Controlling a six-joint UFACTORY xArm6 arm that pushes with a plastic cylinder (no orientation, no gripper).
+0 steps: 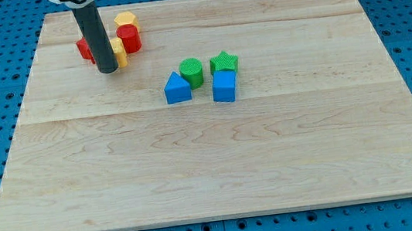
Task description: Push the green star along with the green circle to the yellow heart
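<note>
Starting at the view's left, your tip (107,69) sits up by the top-left cluster, right in front of a red block (86,48) and touching a yellow block (118,54) that's mostly hidden, so I can't tell if that's the heart, with a red cylinder (129,38) and a yellow hexagon (126,19) just beside. There's no gripper here, just the rod. Well apart toward the middle you've got the blue triangle (177,88), green circle (192,73), then green star (224,61) touching the blue cube (224,86) below it, all on the wooden board (220,168).

Your arm enters from the view's top left and ends in a straight dark rod standing nearly upright. My tip (108,70) sits low on the surface in the upper left, apparently touching it, though contact is unclear.
</note>
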